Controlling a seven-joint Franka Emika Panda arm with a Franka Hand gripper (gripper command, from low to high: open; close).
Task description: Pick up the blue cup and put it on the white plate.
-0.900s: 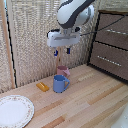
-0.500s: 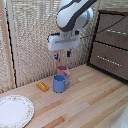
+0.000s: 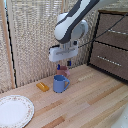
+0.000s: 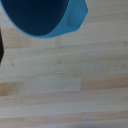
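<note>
I see my tool [image 3: 63, 66] just above the blue cup [image 3: 60, 84] | it's open | cup stands on the bench [image 3: 90, 102] | white plate [image 3: 14, 110] well apart from it

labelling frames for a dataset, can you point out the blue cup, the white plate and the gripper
blue cup [image 3: 60, 84], exterior view, on its side wall
white plate [image 3: 15, 111], exterior view, on its bare middle
gripper [image 3: 63, 66], exterior view, between the fingertips above the cup
</note>
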